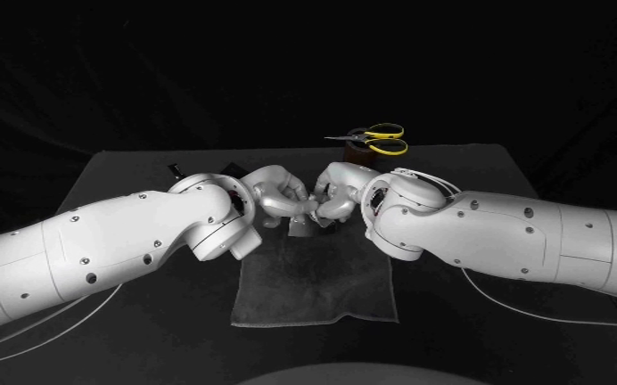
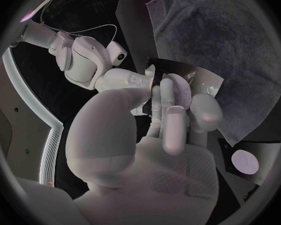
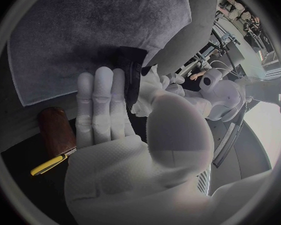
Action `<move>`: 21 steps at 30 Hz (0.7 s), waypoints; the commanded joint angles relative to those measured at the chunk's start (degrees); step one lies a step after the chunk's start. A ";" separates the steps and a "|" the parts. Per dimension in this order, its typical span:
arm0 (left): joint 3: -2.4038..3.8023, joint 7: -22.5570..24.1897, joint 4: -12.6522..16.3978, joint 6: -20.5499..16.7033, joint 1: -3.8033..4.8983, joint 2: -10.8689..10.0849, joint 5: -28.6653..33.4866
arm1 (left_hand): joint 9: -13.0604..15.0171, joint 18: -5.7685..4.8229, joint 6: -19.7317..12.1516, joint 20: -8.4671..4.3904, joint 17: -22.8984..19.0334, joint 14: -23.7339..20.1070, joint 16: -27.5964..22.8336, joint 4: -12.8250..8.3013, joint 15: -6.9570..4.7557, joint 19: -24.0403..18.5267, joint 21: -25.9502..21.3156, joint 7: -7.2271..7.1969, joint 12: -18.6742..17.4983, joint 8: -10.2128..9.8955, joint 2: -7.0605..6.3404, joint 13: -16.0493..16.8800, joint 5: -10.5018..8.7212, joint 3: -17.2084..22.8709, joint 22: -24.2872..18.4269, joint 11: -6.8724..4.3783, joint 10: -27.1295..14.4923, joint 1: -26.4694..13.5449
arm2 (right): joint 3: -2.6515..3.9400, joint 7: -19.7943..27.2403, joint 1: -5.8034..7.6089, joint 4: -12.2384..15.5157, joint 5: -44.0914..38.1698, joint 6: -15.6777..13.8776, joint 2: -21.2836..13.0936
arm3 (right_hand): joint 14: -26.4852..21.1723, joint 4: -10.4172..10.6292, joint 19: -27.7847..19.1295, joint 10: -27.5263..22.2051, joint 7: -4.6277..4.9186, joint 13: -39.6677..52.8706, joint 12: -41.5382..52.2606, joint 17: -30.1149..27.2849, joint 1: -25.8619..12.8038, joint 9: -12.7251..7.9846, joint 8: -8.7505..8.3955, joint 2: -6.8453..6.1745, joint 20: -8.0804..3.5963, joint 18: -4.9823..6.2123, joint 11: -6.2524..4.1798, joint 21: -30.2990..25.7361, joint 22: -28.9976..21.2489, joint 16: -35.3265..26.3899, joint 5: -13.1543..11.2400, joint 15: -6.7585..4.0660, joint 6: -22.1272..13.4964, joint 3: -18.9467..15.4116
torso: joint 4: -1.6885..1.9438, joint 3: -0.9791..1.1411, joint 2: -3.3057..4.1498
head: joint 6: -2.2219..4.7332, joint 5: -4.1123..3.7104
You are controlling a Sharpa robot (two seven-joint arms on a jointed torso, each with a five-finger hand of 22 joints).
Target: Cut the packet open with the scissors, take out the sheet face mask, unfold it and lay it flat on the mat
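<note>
Both of my hands meet over the far end of the mat (image 1: 315, 291), and each has hold of the packet (image 1: 306, 227), which hangs between them just above the cloth. My left hand (image 1: 276, 198) comes in from its own side with the fingers (image 2: 170, 116) laid across the packet's glossy dark face and the thumb pressed on the other side, so the packet is pinched there. My right hand (image 1: 337, 200) faces it, fingertips close to those of the left; its fingers (image 3: 103, 102) lie straight and together against the packet's dark edge, with the thumb closing toward them, so it grips the packet too. Something pale and crumpled sits by that edge, and I cannot tell what it is.

The mat is a grey cloth spread flat on the desk (image 1: 437, 340), its long side running away from me. Beyond the mat's far right corner the scissors (image 1: 377, 138), with yellow handles, rest on a brown holder (image 1: 364, 161), well apart from both hands
</note>
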 commanded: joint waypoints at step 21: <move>0.10 -0.18 -0.01 1.17 0.60 -1.06 2.37 | 0.12 1.41 -0.43 0.32 -3.50 0.02 -2.42 -10.47 0.99 -3.30 -2.50 1.49 -0.98 -1.83 1.51 0.98 -0.11 13.33 -3.78 0.88 -2.01 -1.81 | 0.04 18.24 -0.37 5.61 11.68 -8.59 -7.29 | -3.62 -0.23 -0.17 -5.70 3.08 -7.97 -10.35 -3.35 6.51 -5.63 -6.95 0.26 2.49 0.25 3.29 -4.39 -2.97 -5.23 -10.27 2.71 -0.69 -0.13 | -0.07 0.06 -0.01 | -0.14 0.40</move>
